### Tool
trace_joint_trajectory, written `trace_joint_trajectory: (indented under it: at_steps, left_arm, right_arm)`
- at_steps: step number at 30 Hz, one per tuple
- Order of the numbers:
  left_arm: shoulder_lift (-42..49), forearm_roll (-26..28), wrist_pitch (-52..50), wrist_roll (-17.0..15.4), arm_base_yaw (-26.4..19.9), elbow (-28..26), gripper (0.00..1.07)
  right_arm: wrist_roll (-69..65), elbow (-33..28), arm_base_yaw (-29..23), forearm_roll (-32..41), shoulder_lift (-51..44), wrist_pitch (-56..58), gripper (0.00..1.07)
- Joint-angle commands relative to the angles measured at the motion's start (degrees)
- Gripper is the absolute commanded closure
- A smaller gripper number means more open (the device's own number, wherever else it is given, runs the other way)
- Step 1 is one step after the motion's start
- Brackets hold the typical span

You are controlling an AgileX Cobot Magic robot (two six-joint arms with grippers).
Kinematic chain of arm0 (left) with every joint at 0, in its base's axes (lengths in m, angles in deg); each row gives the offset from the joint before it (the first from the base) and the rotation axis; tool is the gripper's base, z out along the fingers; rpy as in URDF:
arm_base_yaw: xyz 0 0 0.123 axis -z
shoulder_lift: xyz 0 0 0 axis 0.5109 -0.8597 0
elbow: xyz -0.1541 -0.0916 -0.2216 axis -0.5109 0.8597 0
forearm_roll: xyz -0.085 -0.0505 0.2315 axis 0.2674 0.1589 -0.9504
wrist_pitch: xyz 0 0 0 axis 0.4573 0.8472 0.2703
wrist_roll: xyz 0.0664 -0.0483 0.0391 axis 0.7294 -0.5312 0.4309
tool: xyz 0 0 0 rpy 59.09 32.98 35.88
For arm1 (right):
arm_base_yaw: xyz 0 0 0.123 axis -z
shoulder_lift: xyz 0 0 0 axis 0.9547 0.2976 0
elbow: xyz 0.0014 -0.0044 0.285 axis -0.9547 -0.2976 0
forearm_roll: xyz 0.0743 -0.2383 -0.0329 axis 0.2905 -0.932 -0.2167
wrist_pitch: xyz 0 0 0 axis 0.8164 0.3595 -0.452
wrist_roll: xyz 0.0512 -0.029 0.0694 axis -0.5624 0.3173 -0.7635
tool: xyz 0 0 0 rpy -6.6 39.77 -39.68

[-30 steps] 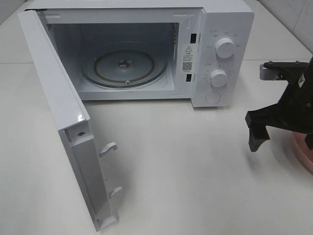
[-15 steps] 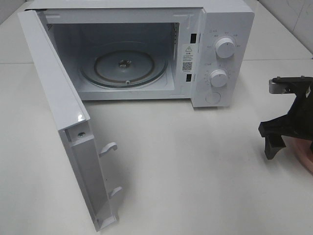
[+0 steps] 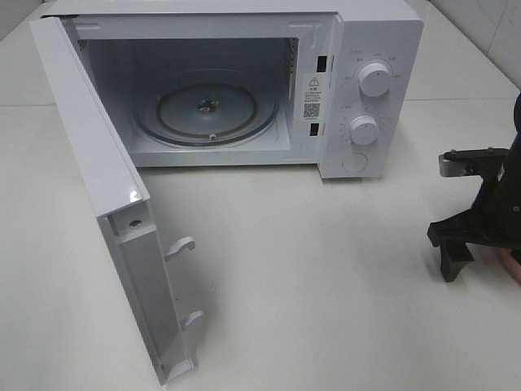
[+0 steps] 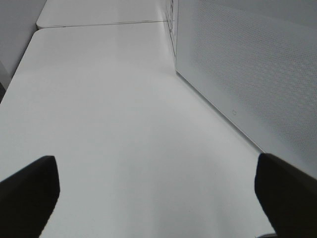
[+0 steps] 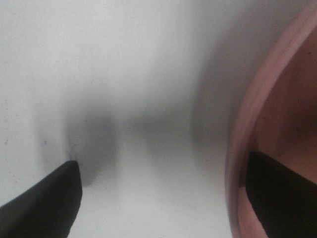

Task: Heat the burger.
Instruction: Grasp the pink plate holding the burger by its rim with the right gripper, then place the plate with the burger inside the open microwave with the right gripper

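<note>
Pink plate [image 5: 247,119] at three o'clock, right gripper [image 5: 163,163] spread wide astride its rim, not clamped.
Burger unseen, likely soft: take the stiff rim. Left gripper [image 4: 156,161] gapes, empty.

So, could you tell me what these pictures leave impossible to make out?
- Burger: seen in no view.
- Plate: nearly all beyond the exterior view's right edge; only a blurred rim in the right wrist view.
- Labels around the dials: too small, exterior view.
</note>
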Motion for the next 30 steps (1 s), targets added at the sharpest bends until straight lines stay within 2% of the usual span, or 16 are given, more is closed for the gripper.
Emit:
trace_joint_trajectory:
  at_steps: [1, 7, 9, 10, 11, 12, 13, 14, 15, 16, 30]
  left_arm:
    - [1.0, 0.5, -0.9, -0.1, 0.3, 0.1, 0.02]
    - [1.0, 0.5, -0.9, -0.1, 0.3, 0.1, 0.02]
    - [1.0, 0.5, -0.9, -0.1, 0.3, 0.1, 0.02]
    - [1.0, 0.5, -0.9, -0.1, 0.3, 0.1, 0.02]
    - [1.0, 0.5, -0.9, -0.1, 0.3, 0.1, 0.02]
    - [1.0, 0.5, -0.9, -0.1, 0.3, 0.1, 0.02]
    - [1.0, 0.5, -0.9, -0.1, 0.3, 0.1, 0.02]
    - [1.0, 0.5, -0.9, -0.1, 0.3, 0.1, 0.02]
    - [1.0, 0.5, -0.9, -0.1, 0.3, 0.1, 0.02]
    - [1.0, 0.5, -0.9, -0.1, 0.3, 0.1, 0.02]
    - [1.0, 0.5, -0.9, -0.1, 0.3, 0.1, 0.02]
  right_arm:
    - [-0.2, 0.1, 0.3, -0.5, 0.6, 0.2, 0.29]
    - [1.7, 0.1, 0.3, -0.7, 0.6, 1.7, 0.39]
    - [4.4, 0.1, 0.3, -1.4, 0.6, 3.0, 0.56]
    - [4.4, 0.1, 0.3, -1.4, 0.6, 3.0, 0.56]
    - [4.4, 0.1, 0.3, -1.7, 0.6, 3.4, 0.72]
    - [4.4, 0.1, 0.3, -1.8, 0.6, 3.4, 0.82]
    - [4.4, 0.1, 0.3, -1.8, 0.6, 3.4, 0.82]
    - [4.4, 0.1, 0.3, -1.8, 0.6, 3.4, 0.98]
    - [4.4, 0.1, 0.3, -1.8, 0.6, 3.4, 0.98]
    - [4.4, 0.1, 0.3, -1.9, 0.6, 3.7, 1.07]
    - [1.8, 0.1, 0.3, -1.5, 0.6, 3.8, 1.07]
